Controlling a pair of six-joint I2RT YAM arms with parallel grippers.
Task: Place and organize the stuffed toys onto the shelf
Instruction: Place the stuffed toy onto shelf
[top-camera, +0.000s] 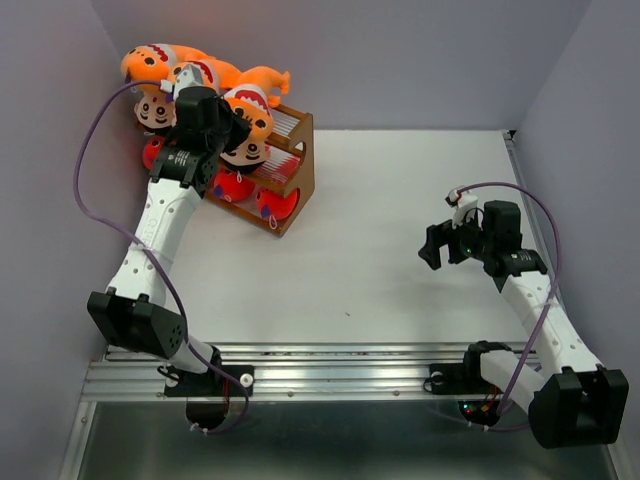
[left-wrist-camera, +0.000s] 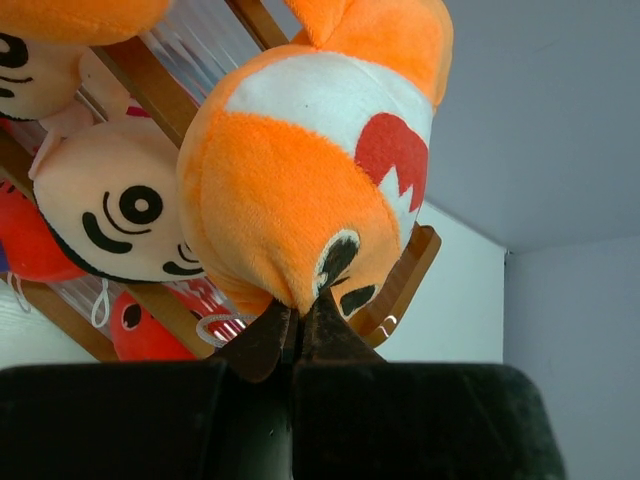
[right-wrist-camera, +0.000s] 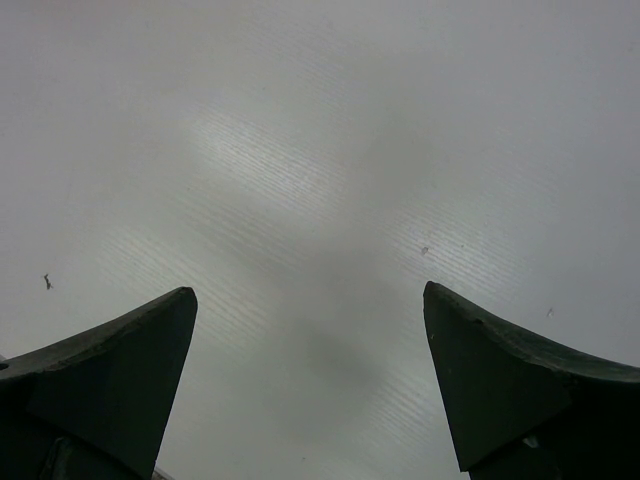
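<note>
Left gripper (left-wrist-camera: 297, 320): clenched on a thin fold of fabric at the lower edge of an orange shark (left-wrist-camera: 300, 190), fingertips meeting with only plush between them. The shark sits at the right end of the top of the shelf (top-camera: 303, 150), upper left of the top view; cannot tell whether it rests on the slats or hangs just above them. A boy doll (left-wrist-camera: 120, 210) and a red shark (left-wrist-camera: 140, 325) lie on the tiers behind it in the left wrist view. Handling, judged: light, soft, fully compressible, no breakage risk, and the pile fabric gives good friction. A pinch on a skin fold carries the weight but lets the body droop and swing, so the placement pose is loose; a grip across the body or tail would steer it better. The shelf top is crowded: more orange sharks (top-camera: 165, 62) lie heaped across the back. Risk: pushing in may dislodge neighbours, which likely roll easily. Edges: thin rod slats and the brown side panel could snag fingers, and the wall (top-camera: 60, 120) close behind and left of the shelf leaves little room there. Open room lies toward the centre and right of the table (top-camera: 380, 250). Right gripper (right-wrist-camera: 310, 390): released, jaws wide apart, nothing between them, over the table at mid right, well apart from the shelf.
</note>
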